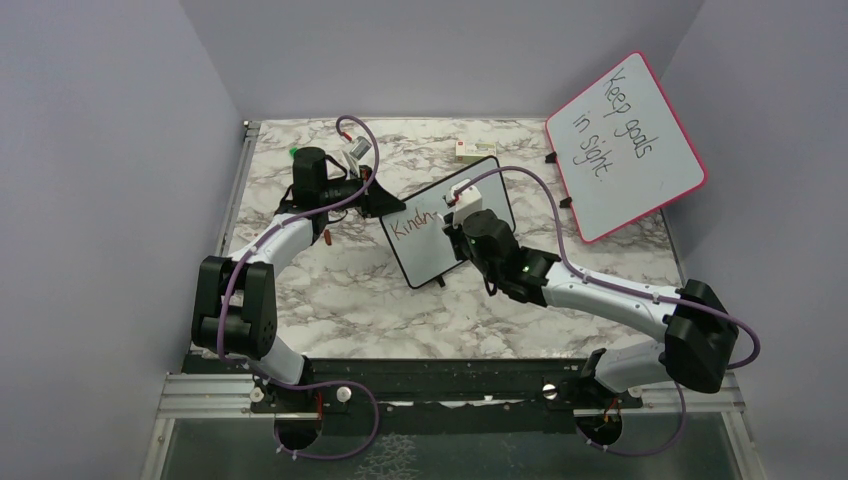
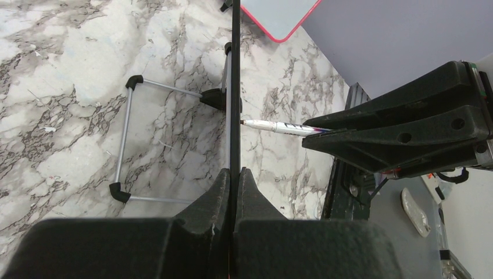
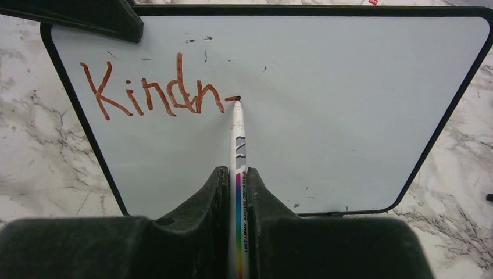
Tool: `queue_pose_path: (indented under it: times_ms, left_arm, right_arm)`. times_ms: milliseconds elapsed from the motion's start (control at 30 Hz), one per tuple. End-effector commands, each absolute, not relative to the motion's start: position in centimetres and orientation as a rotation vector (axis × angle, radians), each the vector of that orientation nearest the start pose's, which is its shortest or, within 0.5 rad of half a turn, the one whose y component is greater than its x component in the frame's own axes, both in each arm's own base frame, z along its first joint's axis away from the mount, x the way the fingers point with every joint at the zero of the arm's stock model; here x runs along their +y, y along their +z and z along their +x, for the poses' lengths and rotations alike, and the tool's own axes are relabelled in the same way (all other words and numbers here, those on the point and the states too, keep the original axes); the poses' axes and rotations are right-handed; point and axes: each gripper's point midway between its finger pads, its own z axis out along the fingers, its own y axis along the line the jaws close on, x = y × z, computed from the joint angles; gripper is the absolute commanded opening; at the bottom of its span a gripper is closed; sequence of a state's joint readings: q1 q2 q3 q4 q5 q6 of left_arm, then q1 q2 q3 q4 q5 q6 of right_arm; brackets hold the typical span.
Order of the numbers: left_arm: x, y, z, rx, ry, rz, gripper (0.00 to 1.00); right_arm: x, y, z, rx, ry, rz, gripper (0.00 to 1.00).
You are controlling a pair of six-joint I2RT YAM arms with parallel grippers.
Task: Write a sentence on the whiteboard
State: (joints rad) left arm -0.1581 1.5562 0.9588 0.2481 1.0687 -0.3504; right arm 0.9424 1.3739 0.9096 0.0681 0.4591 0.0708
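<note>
**Mid-table: two boards, one marker (image 3: 238, 133)**

The left gripper (image 2: 234, 174) clamps the black-framed whiteboard (image 3: 337, 122) by its left edge; its sentence (image 3: 152, 93) reads only a red-brown "Kindn". The right gripper (image 3: 237, 174) grips the marker, tip touching the whiteboard. A pink-framed board (image 1: 625, 145) stands far right.

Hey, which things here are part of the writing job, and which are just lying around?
In use: small black-framed whiteboard, clamped at its edge by the left tool; marker in the right tool; red-brown writing, "Kindn" so far.
Lying about: pink-framed board; small white and red box beyond the whiteboard.
</note>
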Motion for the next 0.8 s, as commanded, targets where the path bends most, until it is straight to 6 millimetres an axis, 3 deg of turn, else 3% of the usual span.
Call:
queue_pose_path:
  times_ms: [0,333,767]
  left_arm:
    - [-21.9,19.9,34.0,1.89,-1.389,0.591,0.0]
    - [-21.9,19.8,34.0,1.895,-1.392,0.589,0.0]
    - [-22.0,19.8,34.0,1.894,-1.392,0.589,0.0]
  right_arm:
    - [28.3,20.4,31.5,1.817,0.205,-0.465,0.01]
    - [28.9,21.7,31.8,1.774,0.229,-0.467,0.01]
    - [30.5,22.0,31.2,1.753,0.306,-0.542,0.01]
